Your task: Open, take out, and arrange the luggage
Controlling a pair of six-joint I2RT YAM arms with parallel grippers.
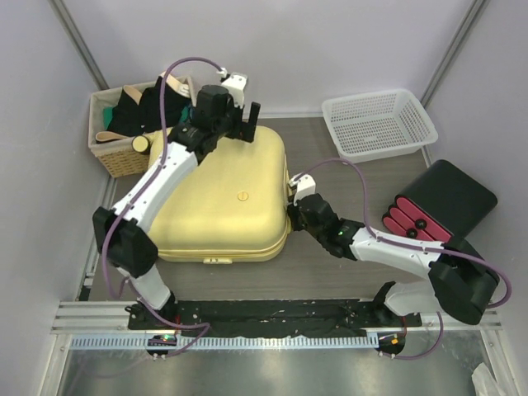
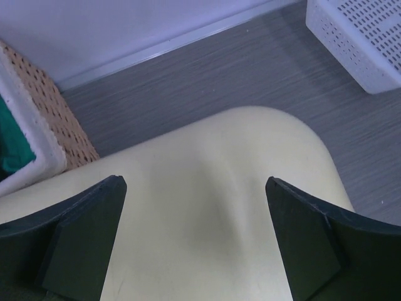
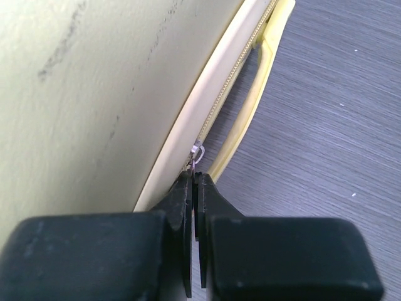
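Observation:
The luggage (image 1: 227,202), a big pale-yellow hard-shell suitcase, lies flat and closed on the table. My left gripper (image 1: 245,124) hovers over its far top corner, jaws wide open with nothing between them; in the left wrist view the left gripper (image 2: 194,188) frames only the yellow shell (image 2: 213,150). At the suitcase's right side, my right gripper (image 1: 295,202) is shut. In the right wrist view the right gripper (image 3: 193,179) pinches the small metal zipper pull (image 3: 196,152) on the zipper seam, just beside the side handle (image 3: 257,81).
A wicker basket (image 1: 115,161) with dark clothes stands at the back left, touching the suitcase's corner. A white plastic basket (image 1: 379,124) sits at the back right. A black box with red cylinders (image 1: 437,206) stands at the right. Walls close in the sides and back.

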